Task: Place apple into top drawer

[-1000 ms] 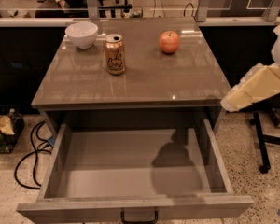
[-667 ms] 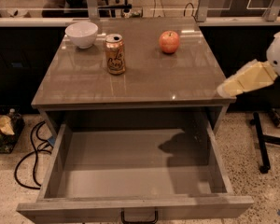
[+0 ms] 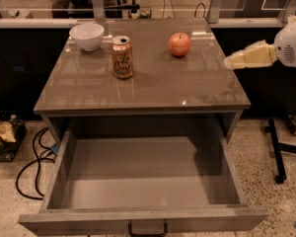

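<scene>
The red-orange apple [image 3: 179,44] stands upright on the grey-taupe counter top [image 3: 153,78], toward its back right. The top drawer [image 3: 143,179] is pulled fully open below the counter, with nothing inside; its dark loop handle [image 3: 147,229] shows at the bottom edge. My gripper [image 3: 234,60] is at the right edge of the view, cream-coloured, pointing left. It hangs in the air just off the counter's right side, roughly a hand's width right of the apple and apart from it.
An orange-gold drink can [image 3: 122,57] stands left of the apple. A white bowl [image 3: 87,36] sits at the counter's back left. Dark cables [image 3: 32,157] and a bag of clutter [image 3: 2,137] lie on the floor at left; a black stand [image 3: 276,147] is at right.
My gripper has lowered slightly and moved back, from beside the counter's front right corner to level with the apple. Its shadow has shifted right in the drawer. The apple, can and bowl have not moved.
</scene>
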